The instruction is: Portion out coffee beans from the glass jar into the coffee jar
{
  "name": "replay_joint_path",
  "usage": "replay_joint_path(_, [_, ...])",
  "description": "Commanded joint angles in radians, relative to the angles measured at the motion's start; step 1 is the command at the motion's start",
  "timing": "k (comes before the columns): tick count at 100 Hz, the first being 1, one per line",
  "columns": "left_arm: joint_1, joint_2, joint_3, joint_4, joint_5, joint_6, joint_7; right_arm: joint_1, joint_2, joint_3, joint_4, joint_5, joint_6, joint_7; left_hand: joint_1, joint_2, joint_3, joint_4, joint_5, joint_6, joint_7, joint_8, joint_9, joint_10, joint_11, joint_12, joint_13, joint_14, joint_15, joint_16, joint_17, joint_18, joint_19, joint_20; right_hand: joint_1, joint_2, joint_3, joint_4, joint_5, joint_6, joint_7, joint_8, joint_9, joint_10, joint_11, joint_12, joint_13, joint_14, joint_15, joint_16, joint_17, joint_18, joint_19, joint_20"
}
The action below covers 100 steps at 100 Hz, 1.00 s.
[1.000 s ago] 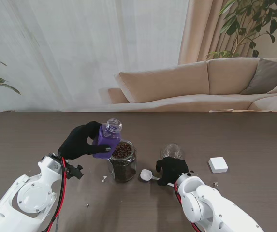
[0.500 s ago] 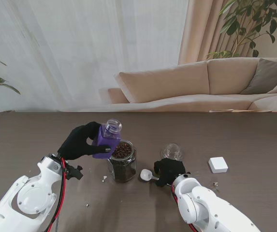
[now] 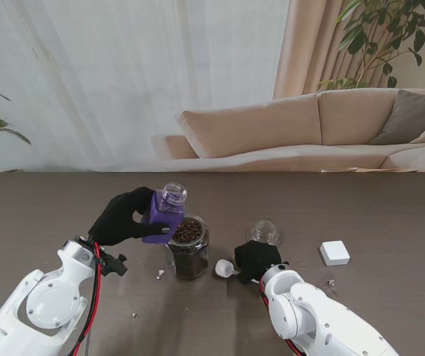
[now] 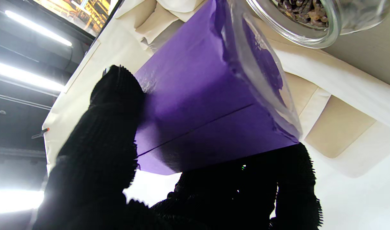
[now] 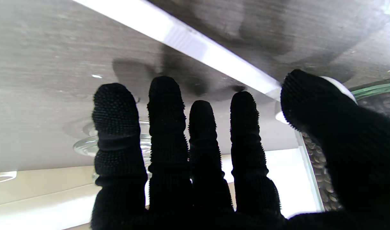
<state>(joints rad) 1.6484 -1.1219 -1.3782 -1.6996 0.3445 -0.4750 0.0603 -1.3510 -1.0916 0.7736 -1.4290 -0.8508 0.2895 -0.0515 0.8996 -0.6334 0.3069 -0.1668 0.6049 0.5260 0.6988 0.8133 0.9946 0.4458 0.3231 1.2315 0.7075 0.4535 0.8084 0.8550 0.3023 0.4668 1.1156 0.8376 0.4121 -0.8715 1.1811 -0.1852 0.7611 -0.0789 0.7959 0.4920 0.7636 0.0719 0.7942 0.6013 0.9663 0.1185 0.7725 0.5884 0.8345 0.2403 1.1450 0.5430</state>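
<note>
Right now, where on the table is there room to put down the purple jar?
The brown table is bare on the far left, beyond the left robot hand. It is also bare between the glass lid and the white box. It is crowded around the bean jar, the white scoop and the right robot hand.

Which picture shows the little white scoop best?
The stand view: the white scoop shows its bowl beside the right hand. The right wrist view shows its handle and only parts of its bowl; the left wrist view shows none.

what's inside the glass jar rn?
The open glass jar is filled with coffee beans close to its rim. The left hand holds the purple coffee jar beside it, hiding part of the jar's side.
</note>
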Motion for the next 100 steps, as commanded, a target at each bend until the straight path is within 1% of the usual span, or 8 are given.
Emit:
replay_joint_path(1, [0.004, -0.005, -0.001, -0.008, 0.000, 0.004, -0.014, -0.005, -0.007, -0.016, 0.026, 0.005, -0.001, 0.019, 0.202, 0.146, 0.311, 0.073, 0.064, -0.045, 0.418, 0.075, 0.073, -0.093, 0.075, 0.025, 0.032, 0.031, 0.009, 0.017, -0.014, -0.061, 0.059, 0.031, 0.029, -0.066, 0.047, -0.003, 0.058, -0.019, -0.025, -0.012, 0.024, -0.011, 0.004, 0.017, 0.036, -0.012, 0.012, -0.005, -0.327, 0.022, 0.047, 0.005])
replay_joint_path(10, [0.005, -0.005, -0.001, -0.009, 0.001, 0.005, -0.013, 0.002, -0.010, -0.026, 0.039, 0.015, -0.002, 0.013, 0.202, 0.146, 0.311, 0.073, 0.065, -0.044, 0.417, 0.075, 0.073, -0.092, 0.075, 0.025, 0.032, 0.033, 0.009, 0.017, -0.015, -0.062, 0.059, 0.031, 0.035, -0.073, 0.048, -0.012, 0.061, -0.018, -0.025, -0.013, 0.029, -0.011, 0.004, 0.018, 0.038, -0.012, 0.011, -0.005, -0.326, 0.021, 0.048, 0.004])
replay_joint_path(15, [0.006, -0.005, -0.002, -0.009, 0.001, 0.005, -0.012, 0.006, -0.012, -0.032, 0.046, 0.020, -0.002, 0.009, 0.201, 0.146, 0.311, 0.073, 0.064, -0.044, 0.417, 0.075, 0.073, -0.092, 0.075, 0.025, 0.031, 0.032, 0.009, 0.017, -0.015, -0.062, 0.059, 0.031, 0.054, -0.089, 0.047, -0.066, 0.073, -0.026, -0.010, -0.037, 0.037, -0.013, 0.003, 0.020, 0.043, -0.013, 0.011, -0.004, -0.325, 0.023, 0.048, 0.001])
replay_joint_path(17, [0.006, -0.006, -0.002, -0.010, 0.001, 0.006, -0.012, 0.007, -0.012, -0.034, 0.049, 0.022, -0.002, 0.007, 0.201, 0.147, 0.311, 0.073, 0.065, -0.044, 0.417, 0.075, 0.073, -0.092, 0.075, 0.025, 0.032, 0.032, 0.009, 0.017, -0.015, -0.061, 0.059, 0.031, 0.062, -0.097, 0.048, -0.090, 0.074, -0.030, 0.026, -0.083, 0.043, -0.015, 0.003, 0.022, 0.046, -0.015, 0.011, -0.003, -0.323, 0.022, 0.050, -0.003])
replay_joint_path(33, [0.007, -0.005, -0.002, -0.011, 0.001, 0.006, -0.013, 0.015, -0.019, -0.048, 0.069, 0.037, -0.004, -0.013, 0.201, 0.146, 0.312, 0.073, 0.065, -0.045, 0.417, 0.075, 0.073, -0.093, 0.075, 0.025, 0.033, 0.032, 0.010, 0.017, -0.015, -0.061, 0.059, 0.031, 0.131, -0.150, 0.040, -0.177, 0.107, -0.056, 0.173, -0.149, 0.137, -0.044, 0.004, 0.021, 0.100, -0.029, 0.031, 0.004, -0.293, 0.021, 0.063, -0.009])
replay_joint_path(40, [0.008, -0.006, -0.002, -0.011, 0.001, 0.007, -0.012, 0.016, -0.023, -0.049, 0.076, 0.043, -0.004, -0.026, 0.200, 0.146, 0.312, 0.073, 0.066, -0.045, 0.417, 0.075, 0.073, -0.091, 0.075, 0.024, 0.033, 0.032, 0.009, 0.017, -0.015, -0.062, 0.059, 0.031, 0.159, -0.171, 0.034, -0.185, 0.126, -0.072, 0.263, -0.191, 0.204, -0.064, 0.013, 0.050, 0.138, -0.042, 0.045, 0.009, -0.276, 0.021, 0.071, -0.015])
replay_joint_path(62, [0.008, -0.006, 0.000, -0.012, -0.002, 0.012, -0.011, 0.014, -0.035, -0.046, 0.091, 0.067, -0.006, -0.059, 0.201, 0.145, 0.314, 0.074, 0.065, -0.044, 0.416, 0.075, 0.074, -0.090, 0.075, 0.024, 0.032, 0.034, 0.008, 0.017, -0.017, -0.060, 0.059, 0.031, 0.162, -0.188, 0.041, -0.188, 0.236, -0.118, 0.332, -0.160, 0.353, -0.097, 0.015, 0.078, 0.253, -0.069, 0.087, 0.025, -0.217, 0.016, 0.101, -0.014])
replay_joint_path(100, [0.006, -0.006, 0.001, -0.009, -0.004, 0.012, -0.014, -0.021, -0.038, -0.002, 0.050, 0.102, -0.014, -0.057, 0.200, 0.145, 0.316, 0.073, 0.066, -0.043, 0.415, 0.075, 0.074, -0.090, 0.075, 0.024, 0.031, 0.036, 0.008, 0.017, -0.017, -0.060, 0.059, 0.032, 0.145, -0.200, 0.041, -0.197, 0.245, -0.101, 0.361, -0.218, 0.403, -0.081, -0.023, 0.092, 0.346, -0.094, 0.123, 0.045, -0.162, 0.032, 0.130, -0.019])
